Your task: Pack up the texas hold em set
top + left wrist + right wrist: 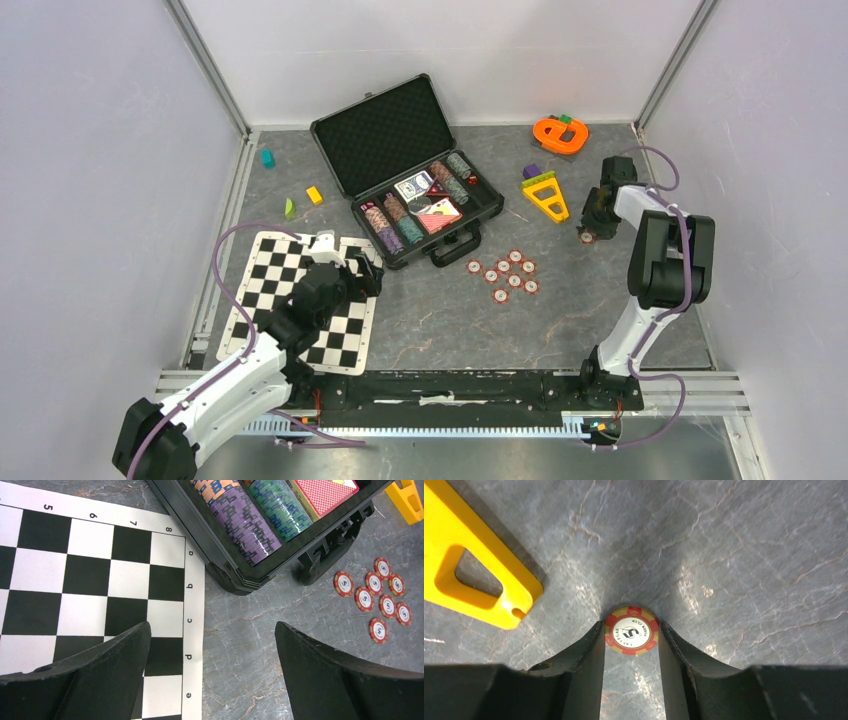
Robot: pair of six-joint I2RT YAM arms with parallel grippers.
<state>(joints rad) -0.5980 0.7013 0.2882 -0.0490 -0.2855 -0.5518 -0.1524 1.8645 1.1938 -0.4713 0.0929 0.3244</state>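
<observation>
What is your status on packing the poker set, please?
Right fingers flank lone chip, grip unconfirmed. Left fingers open. Case open, eight other chips loose. Yellow toy nearby, not blocking.

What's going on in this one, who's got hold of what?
A poker set is being packed into the open black case, which already holds chip stacks and card decks. The right hand is down on the table with its fingers against both edges of a single red-white chip that lies apart, beside the yellow toy. The left hand hangs open and empty over the edge of the checkered mat. A cluster of chips lies loose by the case handle.
</observation>
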